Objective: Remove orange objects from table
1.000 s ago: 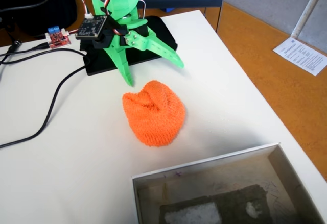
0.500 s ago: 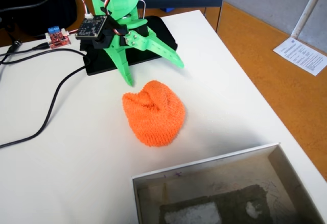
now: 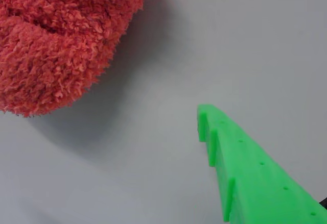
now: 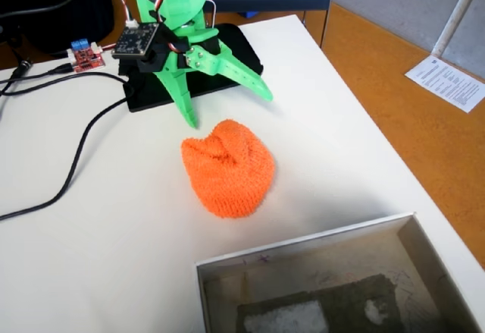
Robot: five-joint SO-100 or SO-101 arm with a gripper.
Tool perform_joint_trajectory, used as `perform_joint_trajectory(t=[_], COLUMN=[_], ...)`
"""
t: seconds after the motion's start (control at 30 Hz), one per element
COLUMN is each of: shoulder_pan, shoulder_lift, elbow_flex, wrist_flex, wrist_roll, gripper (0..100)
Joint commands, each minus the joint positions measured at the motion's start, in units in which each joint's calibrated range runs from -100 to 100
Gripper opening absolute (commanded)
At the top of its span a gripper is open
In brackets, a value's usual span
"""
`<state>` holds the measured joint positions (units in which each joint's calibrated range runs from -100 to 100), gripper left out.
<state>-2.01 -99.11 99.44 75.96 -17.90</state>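
An orange fuzzy bundle, like a rolled sock [image 4: 227, 168], lies on the white table [image 4: 91, 257] near its middle. In the wrist view it fills the upper left corner [image 3: 56, 40]. My green gripper [image 4: 227, 105] hovers just behind the bundle with its jaws spread wide and nothing between them. One fingertip points down near the table behind the bundle's left side. The other finger reaches out to the right. The wrist view shows only one green finger [image 3: 245, 168], at the lower right, apart from the bundle.
An open box with a white rim [image 4: 303, 242] stands at the front of the table, with grey and white foam inside. Black cables [image 4: 68, 174] and a red circuit board [image 4: 85, 58] lie at the left. The arm's black base [image 4: 227, 60] is at the back. The table's right edge [image 4: 394, 158] drops to an orange floor.
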Motion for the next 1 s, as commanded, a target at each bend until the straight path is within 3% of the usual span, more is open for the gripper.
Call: perform_joint_trajectory(t=[0.0,0.77,0.9,0.97], shoulder_pan=[0.2,-0.8,1.4,3.0], shoulder_lift=[0.5,0.5,0.4,0.7], elbow_flex=[0.2,0.2,-1.9,-6.6], wrist_flex=[-0.1,-0.1,0.6,0.5], wrist_roll=[0.3,0.8,14.9,18.9], gripper=[58,58,58,58])
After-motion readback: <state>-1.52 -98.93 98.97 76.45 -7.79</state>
